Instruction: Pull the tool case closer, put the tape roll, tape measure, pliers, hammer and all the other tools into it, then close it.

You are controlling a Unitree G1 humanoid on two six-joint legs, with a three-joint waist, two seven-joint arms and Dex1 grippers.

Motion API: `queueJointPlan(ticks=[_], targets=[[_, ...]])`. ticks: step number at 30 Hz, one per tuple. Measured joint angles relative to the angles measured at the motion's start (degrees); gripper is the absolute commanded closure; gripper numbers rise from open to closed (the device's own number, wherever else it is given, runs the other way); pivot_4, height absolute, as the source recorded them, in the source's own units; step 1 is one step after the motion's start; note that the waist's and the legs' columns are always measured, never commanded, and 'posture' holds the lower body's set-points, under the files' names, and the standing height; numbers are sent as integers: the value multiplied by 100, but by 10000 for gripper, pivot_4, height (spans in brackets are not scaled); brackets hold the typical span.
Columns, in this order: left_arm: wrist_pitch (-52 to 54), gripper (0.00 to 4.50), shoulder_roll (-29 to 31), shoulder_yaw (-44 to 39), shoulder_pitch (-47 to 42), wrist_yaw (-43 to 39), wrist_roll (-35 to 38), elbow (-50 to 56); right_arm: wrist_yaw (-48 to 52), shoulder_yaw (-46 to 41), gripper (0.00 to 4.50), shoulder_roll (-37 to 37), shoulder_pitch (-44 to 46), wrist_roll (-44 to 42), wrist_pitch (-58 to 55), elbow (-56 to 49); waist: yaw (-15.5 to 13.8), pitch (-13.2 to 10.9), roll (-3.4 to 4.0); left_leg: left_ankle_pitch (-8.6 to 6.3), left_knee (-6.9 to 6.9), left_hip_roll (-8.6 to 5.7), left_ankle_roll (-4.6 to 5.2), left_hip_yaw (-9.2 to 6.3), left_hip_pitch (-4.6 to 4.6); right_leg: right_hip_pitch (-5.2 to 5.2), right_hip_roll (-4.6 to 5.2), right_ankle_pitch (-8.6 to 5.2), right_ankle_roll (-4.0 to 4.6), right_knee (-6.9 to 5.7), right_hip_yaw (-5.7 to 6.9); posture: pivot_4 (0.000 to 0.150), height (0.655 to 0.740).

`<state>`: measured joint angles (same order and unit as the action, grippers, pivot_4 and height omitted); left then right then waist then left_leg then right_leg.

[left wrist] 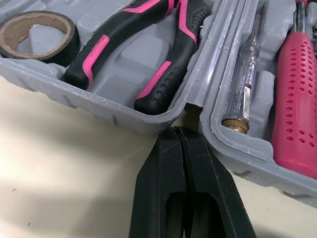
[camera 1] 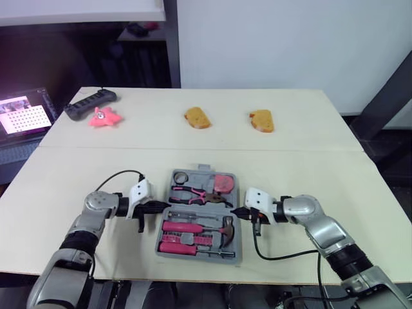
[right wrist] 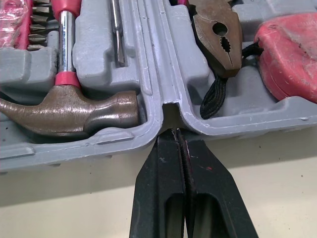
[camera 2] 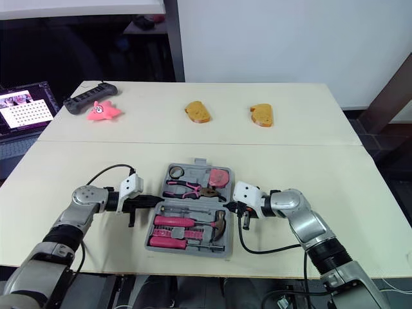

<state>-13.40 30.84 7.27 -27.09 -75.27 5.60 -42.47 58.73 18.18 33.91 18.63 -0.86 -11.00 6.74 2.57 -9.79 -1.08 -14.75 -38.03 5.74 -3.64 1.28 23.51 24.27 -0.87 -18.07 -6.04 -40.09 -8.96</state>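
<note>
open tool case is lying flat on the table, with tape roll, pliers, hammer and tape measure being carried in its moulded wells. left gripper, fingers pressed together and gripping nothing, is being held at the hinge notch on the case's left edge. right gripper, likewise pinched together and empty, is being held at the notch on the case's right edge. the step of pulling the case closer is judged to be in hand. next, one half is to be lifted from beneath, folded over the other and pressed until latched.
</note>
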Motion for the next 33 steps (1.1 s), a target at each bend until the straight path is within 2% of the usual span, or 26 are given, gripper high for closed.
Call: queueJointPlan(ticks=[11,25,33], targets=[[618,45000,275,-128,901,-88,247,1208,-8,0,44318,-71,-475,0,-494,-715,4,0,0,-1,5,1,1,0,-1,1,0,-1,1,0,0,1500,7080],[1338,45000,352,-332,1781,147,504,2291,-15,-14,44318,-100,-886,-5,-870,-1226,3,1,0,-2,5,1,1,0,-3,1,0,-3,3,0,-1,1500,7080],[1355,45000,355,-347,1783,201,497,2282,-14,-10,44318,-111,-884,-7,-877,-1219,-2,2,-1,-2,5,0,1,0,-5,0,0,-6,8,0,-1,1500,7080]])
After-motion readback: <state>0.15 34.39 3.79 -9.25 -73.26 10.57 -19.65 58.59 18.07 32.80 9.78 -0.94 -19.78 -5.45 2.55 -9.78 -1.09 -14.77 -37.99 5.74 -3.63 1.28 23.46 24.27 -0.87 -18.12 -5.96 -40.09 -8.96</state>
